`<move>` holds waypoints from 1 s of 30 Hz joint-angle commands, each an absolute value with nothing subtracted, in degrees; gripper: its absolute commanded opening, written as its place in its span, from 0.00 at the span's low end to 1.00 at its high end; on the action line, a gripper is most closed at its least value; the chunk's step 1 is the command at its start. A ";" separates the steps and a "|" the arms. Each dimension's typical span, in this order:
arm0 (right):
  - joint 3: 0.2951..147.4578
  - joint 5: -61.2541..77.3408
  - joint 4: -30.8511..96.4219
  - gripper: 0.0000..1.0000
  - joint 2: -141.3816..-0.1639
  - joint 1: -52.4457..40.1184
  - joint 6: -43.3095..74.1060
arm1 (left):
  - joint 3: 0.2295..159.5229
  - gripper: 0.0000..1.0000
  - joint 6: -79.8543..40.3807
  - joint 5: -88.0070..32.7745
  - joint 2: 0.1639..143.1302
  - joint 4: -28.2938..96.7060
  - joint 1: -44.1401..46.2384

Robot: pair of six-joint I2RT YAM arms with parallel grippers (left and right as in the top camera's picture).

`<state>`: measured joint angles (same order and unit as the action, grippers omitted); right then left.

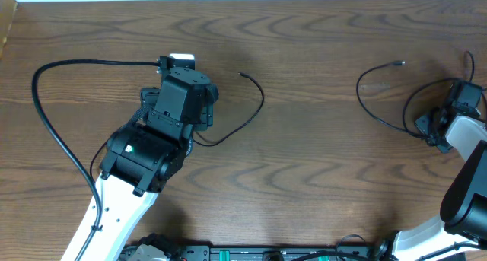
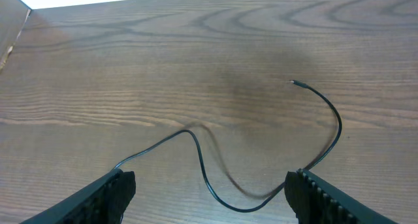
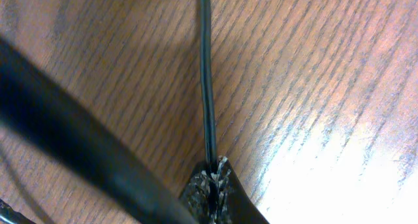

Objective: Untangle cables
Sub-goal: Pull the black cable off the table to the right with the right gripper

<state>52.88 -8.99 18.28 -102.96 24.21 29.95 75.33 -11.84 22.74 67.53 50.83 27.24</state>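
Wood-grain brown surface (image 1: 319, 177), with a white strip beyond its far edge. Left cable (image 2: 202, 165): thin, black and slack, lying flat left of centre toward the far edge. It runs in an S-curve, and its free tip points to the left. Left gripper (image 2: 209, 178): fingers wide apart, high over the surface. The lower bend of the left cable lies below them, not gripped. Right cable (image 1: 369, 109): thin and black, in loose loops close to the right edge. One end carries a small plug (image 1: 399, 63) toward the far edge. Right gripper (image 3: 213, 178): fingertips together, clamped on the right cable, which runs straight away from the tips along the surface. Lead (image 1: 46, 116): thicker and black, fixed at the left arm (image 1: 114, 208), sweeping out toward the left edge and back to the near edge. Right arm (image 1: 468, 177): white and black, at the near right corner. A broad dark band crosses the right wrist view out of focus; what it is cannot be told.
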 commanded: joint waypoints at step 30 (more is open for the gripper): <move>68.29 -9.52 -1.23 0.01 -84.88 46.15 18.63 | 75.83 0.79 -11.92 22.90 67.72 50.96 27.03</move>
<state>68.66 -8.23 -1.98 -82.81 41.34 19.40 75.33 -11.86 22.74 67.53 50.83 27.27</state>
